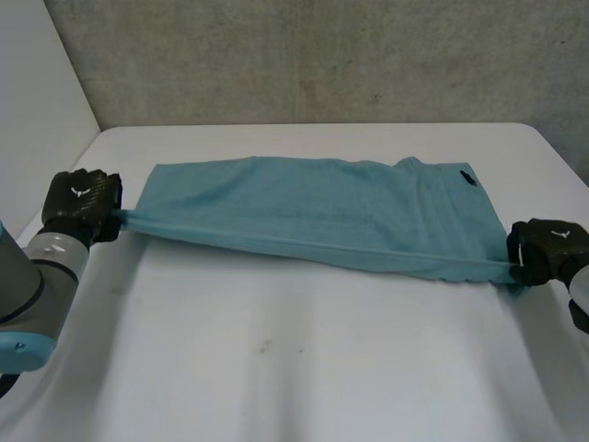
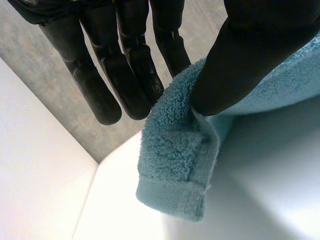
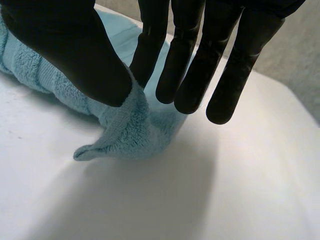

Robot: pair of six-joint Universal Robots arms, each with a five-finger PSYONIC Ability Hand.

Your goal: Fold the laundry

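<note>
A light-blue towel (image 1: 322,207) lies across the middle of the white tabletop (image 1: 276,368), with its long side running from 9 o'clock to 3 o'clock. The far part rests flat. The near edge is lifted a little and pulled into a tight line between the two hands.

The left robot hand (image 1: 83,198) is at the 9 o'clock end of the towel. In its wrist view the thumb (image 2: 240,60) presses the corner against the nearest finger, which is almost straight, and the hemmed tip of the corner hangs free below the pinch. The right robot hand (image 1: 550,247) is at about 4 o'clock of the towel. It holds the near corner there between the thumb (image 3: 75,55) and the nearest finger, while the other fingers (image 3: 235,70) stay straight and touch nothing.

A small dark tag (image 1: 467,179) sits near the far corner at 2 o'clock.

The towel looks like thick terry cloth. I judge it soft and limp, light enough for a pinch, and not slippery because of the rough loops. It will sag wherever it is not held, so the corners and the hem are the best places to take hold. The stretched near edge seems ready to be carried over toward 12 o'clock for a fold in half. If the tension is lost, the middle may droop and make wrinkles.
</note>
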